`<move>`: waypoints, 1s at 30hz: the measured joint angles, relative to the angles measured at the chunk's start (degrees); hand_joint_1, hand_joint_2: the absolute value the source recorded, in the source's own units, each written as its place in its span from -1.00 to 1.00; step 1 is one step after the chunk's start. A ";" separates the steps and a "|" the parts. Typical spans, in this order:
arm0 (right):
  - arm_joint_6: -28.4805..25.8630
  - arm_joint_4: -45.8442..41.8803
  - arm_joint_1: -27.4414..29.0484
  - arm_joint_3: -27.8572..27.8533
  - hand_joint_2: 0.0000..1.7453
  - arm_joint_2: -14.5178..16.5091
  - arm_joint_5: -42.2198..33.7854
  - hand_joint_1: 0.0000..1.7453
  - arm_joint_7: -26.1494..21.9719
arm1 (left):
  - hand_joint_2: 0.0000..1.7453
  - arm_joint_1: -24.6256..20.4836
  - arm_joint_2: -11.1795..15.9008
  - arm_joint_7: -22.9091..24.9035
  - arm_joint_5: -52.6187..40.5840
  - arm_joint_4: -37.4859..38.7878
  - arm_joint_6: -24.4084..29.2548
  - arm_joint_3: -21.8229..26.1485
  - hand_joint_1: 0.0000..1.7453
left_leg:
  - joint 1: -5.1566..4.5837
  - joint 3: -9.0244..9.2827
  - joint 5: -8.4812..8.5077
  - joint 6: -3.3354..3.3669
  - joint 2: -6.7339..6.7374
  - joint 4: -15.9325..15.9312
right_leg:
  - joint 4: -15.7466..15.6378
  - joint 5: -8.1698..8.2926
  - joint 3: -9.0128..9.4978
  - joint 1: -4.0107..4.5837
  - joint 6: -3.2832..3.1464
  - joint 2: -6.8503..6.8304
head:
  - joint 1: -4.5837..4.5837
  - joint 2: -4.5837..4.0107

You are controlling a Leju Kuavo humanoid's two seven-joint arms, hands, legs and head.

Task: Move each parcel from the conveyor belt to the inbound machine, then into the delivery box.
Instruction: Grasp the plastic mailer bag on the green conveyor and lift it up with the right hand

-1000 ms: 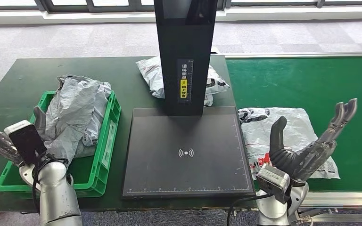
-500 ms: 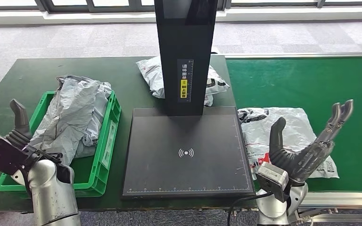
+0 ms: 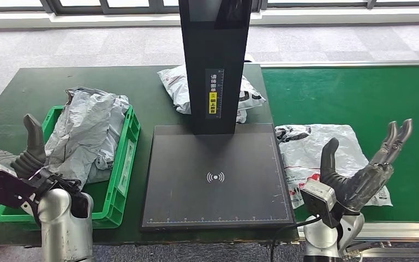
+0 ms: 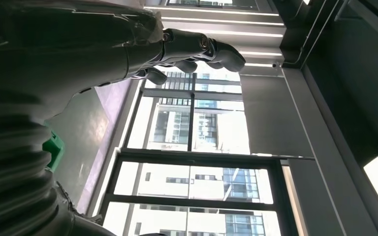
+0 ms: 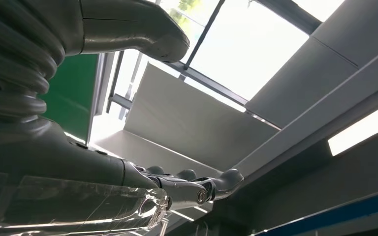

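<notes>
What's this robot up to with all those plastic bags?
It is sorting parcels. A grey parcel already lies in the green delivery box, and the scanning plate of the inbound machine is bare. Neither hand holds anything: the left hand is raised beside the box, and the right hand is spread open above a white parcel on the green conveyor belt, probably the next pick. Another white parcel lies behind the machine's post.
</notes>
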 joint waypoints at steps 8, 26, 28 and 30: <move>0.00 0.72 -0.08 -1.38 1.00 0.02 0.04 -1.00 0.04 | 1.00 0.96 0.28 0.00 0.04 -0.68 -0.10 -1.25 -1.00 | 0.00 0.00 0.00 0.00 0.00 0.00 | 0.01 0.00 -0.01 0.03 0.00 0.00 | 0.00 0.00; 0.00 8.18 -5.62 -10.28 1.00 -0.28 25.41 -1.00 12.56 | 1.00 5.87 2.39 -0.85 30.84 -4.77 -41.40 -6.90 -1.00 | -0.01 0.02 0.00 0.00 0.05 0.00 | 0.00 0.00 -0.02 -0.02 0.00 0.03 | 0.00 0.00; -0.01 10.46 -7.06 -12.84 1.00 -0.63 27.06 -1.00 13.60 | 1.00 6.91 2.75 -0.95 32.15 -5.98 -44.72 -7.69 -1.00 | -0.02 0.02 0.00 0.00 0.03 0.01 | 0.00 0.01 -0.01 -0.03 0.00 0.02 | 0.01 0.00; -0.02 12.05 -7.88 -14.36 1.00 -0.90 27.55 -1.00 13.76 | 1.00 7.65 3.01 -0.96 32.60 -6.82 -44.62 -8.17 -1.00 | -0.02 0.02 0.00 0.00 0.04 0.01 | -0.01 0.01 -0.03 -0.02 0.00 0.02 | 0.00 0.00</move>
